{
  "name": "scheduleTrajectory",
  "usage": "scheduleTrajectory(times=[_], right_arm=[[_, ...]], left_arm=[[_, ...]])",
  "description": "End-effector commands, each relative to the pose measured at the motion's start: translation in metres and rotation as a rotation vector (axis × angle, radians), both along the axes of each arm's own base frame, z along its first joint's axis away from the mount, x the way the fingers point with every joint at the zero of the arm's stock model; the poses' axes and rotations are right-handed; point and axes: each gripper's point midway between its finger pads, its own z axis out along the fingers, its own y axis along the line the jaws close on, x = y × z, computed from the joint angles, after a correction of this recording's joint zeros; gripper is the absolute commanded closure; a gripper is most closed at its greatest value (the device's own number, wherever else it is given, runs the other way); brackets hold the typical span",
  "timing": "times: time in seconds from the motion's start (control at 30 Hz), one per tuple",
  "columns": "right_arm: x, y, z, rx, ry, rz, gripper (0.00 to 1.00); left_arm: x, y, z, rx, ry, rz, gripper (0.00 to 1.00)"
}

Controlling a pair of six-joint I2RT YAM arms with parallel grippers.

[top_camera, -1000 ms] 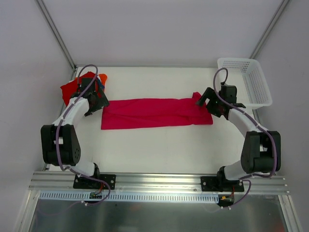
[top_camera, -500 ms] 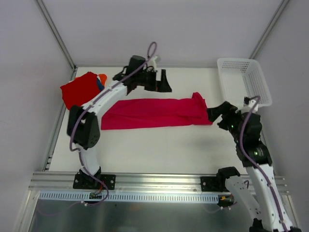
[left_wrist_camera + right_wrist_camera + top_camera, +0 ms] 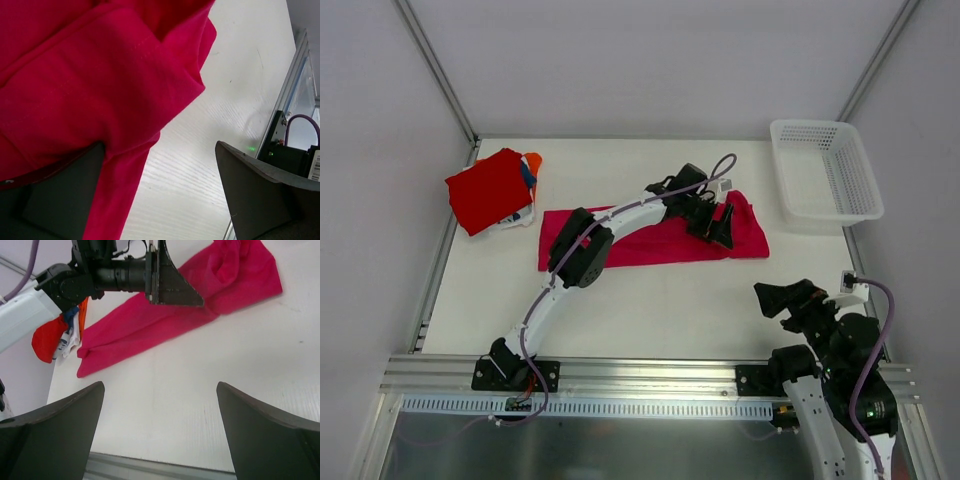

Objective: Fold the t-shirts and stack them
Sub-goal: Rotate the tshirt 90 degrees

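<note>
The magenta-pink t-shirt (image 3: 650, 238) lies on the table as a long folded strip; its right end is bunched. My left gripper (image 3: 718, 226) reaches across and hovers low over that right end, jaws open. In the left wrist view the cloth (image 3: 100, 85) fills the upper left and its edge lies against one finger (image 3: 55, 200); nothing is clamped. My right gripper (image 3: 772, 299) is open and empty, pulled back near the front right. It sees the shirt (image 3: 165, 315) from afar. The plain red t-shirt (image 3: 485, 190) tops a folded stack at the back left.
The white mesh basket (image 3: 825, 170) stands at the back right. Orange, blue and white cloth (image 3: 528, 175) peeks from under the red shirt. The left arm (image 3: 610, 225) lies across the shirt's middle. The table's metal rail (image 3: 640, 375) runs along the front.
My left arm swung from the back of the table down onto the shirt's right end. My right arm moved away from that end and drew back toward the front edge.
</note>
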Motion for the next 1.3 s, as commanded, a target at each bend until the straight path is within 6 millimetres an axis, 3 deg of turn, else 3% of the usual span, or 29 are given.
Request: scheduleTrajectory(times=[0.0,0.2,0.23,0.4,0.57,0.7,0.77,0.8,0.93,1.0,1.03,1.13,1.23,1.27], right_arm=[[-0.021,0.005,-0.002,0.037,0.006,0.040,0.01],[-0.035,0.000,0.009,0.027,-0.021,0.016,0.01],[-0.038,0.000,0.014,0.026,-0.031,0.014,0.01],[-0.045,0.001,0.017,0.017,-0.030,0.016,0.01],[-0.047,0.000,0.012,0.001,-0.011,0.005,0.01],[-0.048,-0.002,0.008,-0.003,0.001,-0.004,0.01],[-0.049,-0.002,0.006,-0.006,0.009,-0.008,0.01],[-0.048,-0.002,0.005,-0.006,0.011,-0.009,0.01],[-0.048,-0.004,-0.001,-0.015,0.029,-0.015,0.01],[-0.047,-0.005,-0.004,-0.024,0.038,-0.019,0.01],[-0.047,-0.005,-0.007,-0.028,0.048,-0.019,0.01],[-0.046,-0.006,-0.014,-0.037,0.068,-0.025,0.01],[-0.042,-0.005,-0.018,-0.026,0.069,-0.022,0.00],[-0.040,-0.003,-0.019,-0.014,0.071,-0.022,0.01]], left_arm=[[0.000,-0.012,-0.014,0.023,-0.021,0.008,0.06],[0.007,-0.005,-0.039,0.151,-0.150,0.065,0.18],[0.017,0.000,-0.043,0.192,-0.206,0.100,0.19],[0.053,0.029,-0.052,0.351,-0.350,0.271,0.14],[0.085,0.050,-0.036,0.369,-0.380,0.386,0.10],[0.135,0.085,-0.008,0.333,-0.385,0.511,0.06],[0.156,0.101,-0.002,0.326,-0.383,0.562,0.04],[0.177,0.119,0.005,0.316,-0.386,0.611,0.02],[0.229,0.158,0.016,0.276,-0.388,0.709,0.01],[0.258,0.168,0.029,0.244,-0.444,0.757,0.01],[0.273,0.182,0.036,0.238,-0.466,0.790,0.01],[0.309,0.195,0.084,0.112,-0.586,0.861,0.01],[0.319,0.204,0.134,-0.013,-0.641,0.892,0.01],[0.313,0.201,0.168,-0.083,-0.660,0.875,0.01]])
